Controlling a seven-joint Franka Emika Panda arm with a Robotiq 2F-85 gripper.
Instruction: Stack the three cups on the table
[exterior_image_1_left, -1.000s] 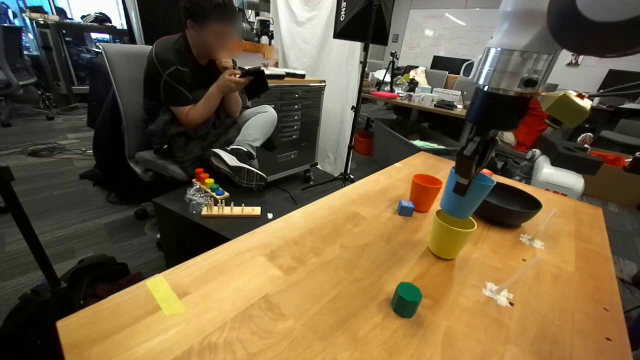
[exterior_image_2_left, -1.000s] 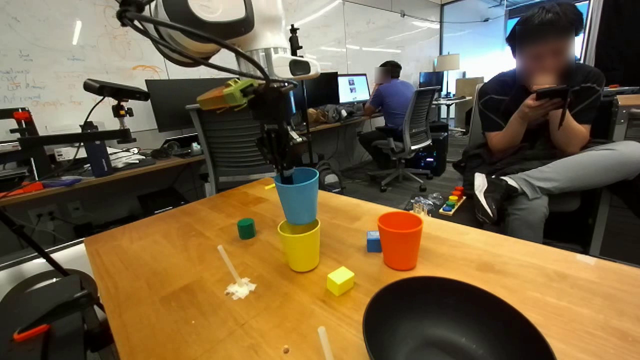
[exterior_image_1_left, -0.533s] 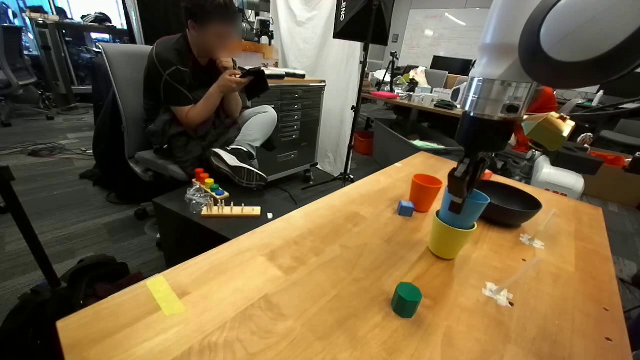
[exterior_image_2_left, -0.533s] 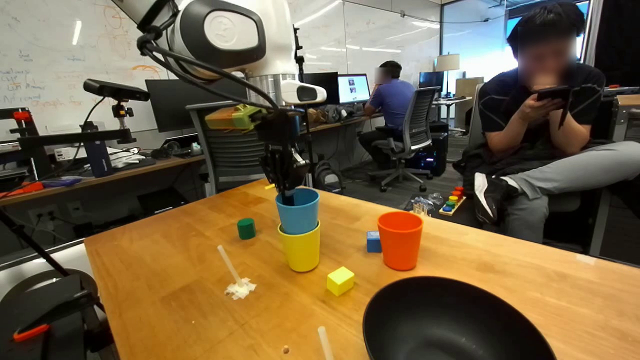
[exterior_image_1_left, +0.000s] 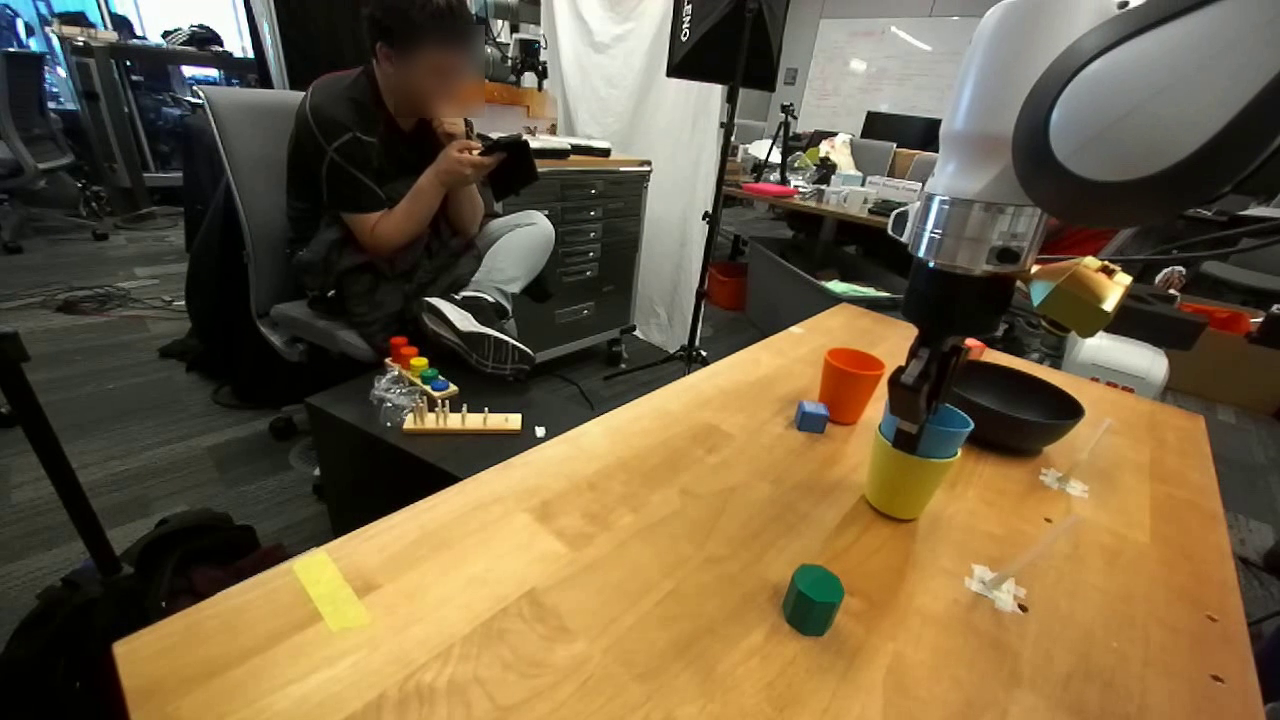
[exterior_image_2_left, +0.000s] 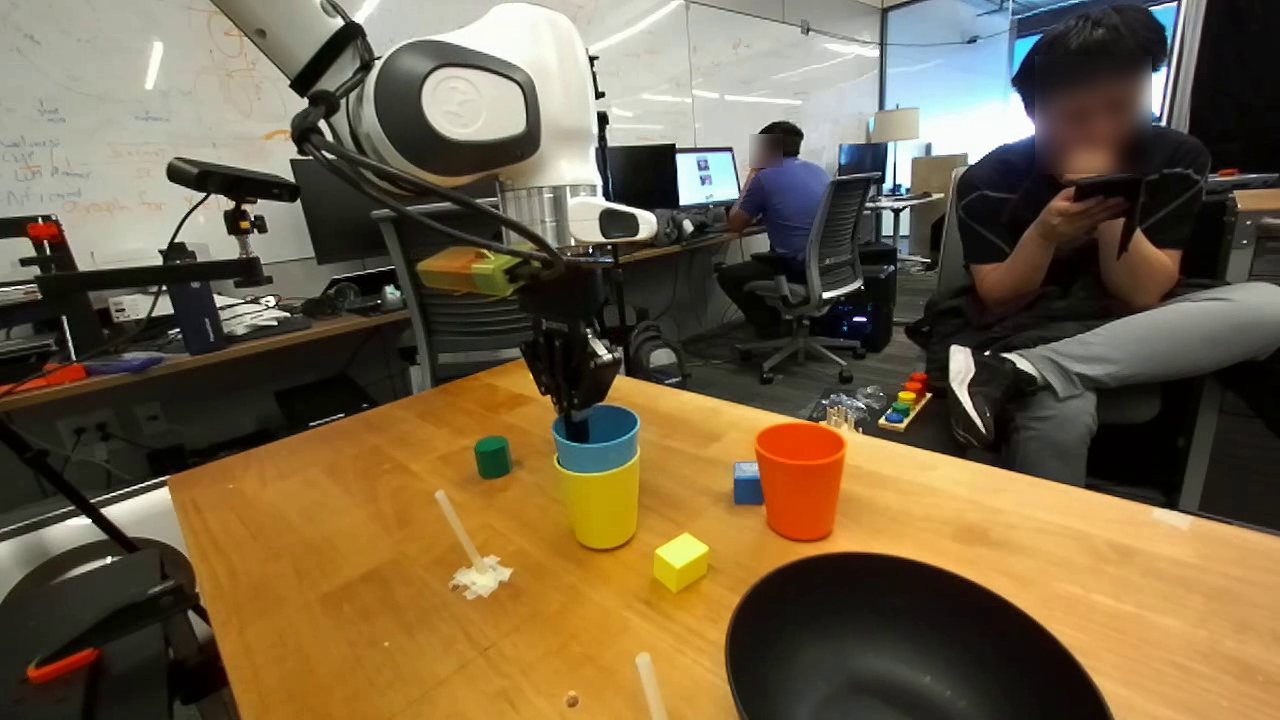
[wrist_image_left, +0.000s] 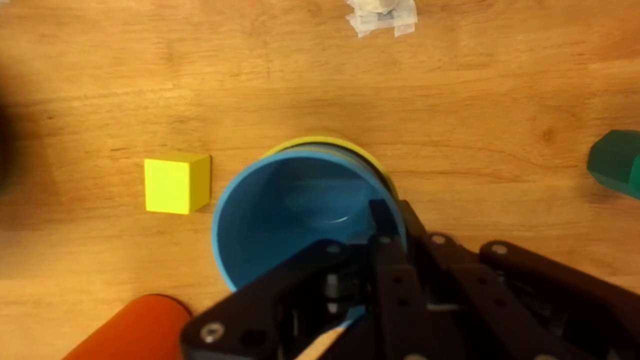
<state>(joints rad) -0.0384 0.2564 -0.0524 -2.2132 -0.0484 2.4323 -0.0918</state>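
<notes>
The light blue cup (exterior_image_2_left: 597, 455) is partly nested inside the yellow cup (exterior_image_2_left: 603, 508), its upper part standing above the yellow rim. Both show too in an exterior view, light blue cup (exterior_image_1_left: 945, 435) over yellow cup (exterior_image_1_left: 905, 485). My gripper (wrist_image_left: 393, 206) is shut on the light blue cup's wall, one finger inside the cup and one outside. In the wrist view a crescent of the yellow rim (wrist_image_left: 325, 140) shows behind the blue rim. The orange cup (exterior_image_2_left: 800, 482) stands upright and apart on the wooden table (exterior_image_2_left: 340, 560); it also shows in the wrist view (wrist_image_left: 137, 330).
A blue block (exterior_image_2_left: 747, 483) lies beside the orange cup. A yellow block (exterior_image_2_left: 681, 562) lies near the stacked cups, a green block (exterior_image_2_left: 492, 457) farther off. A black bowl (exterior_image_2_left: 890, 640) stands near the orange cup. Taped straws (exterior_image_2_left: 462, 532) stick up from the table.
My gripper has moved down, lowering the light blue cup from above the yellow cup to inside it. The yellow cup has shifted slightly. The orange cup has not moved.
</notes>
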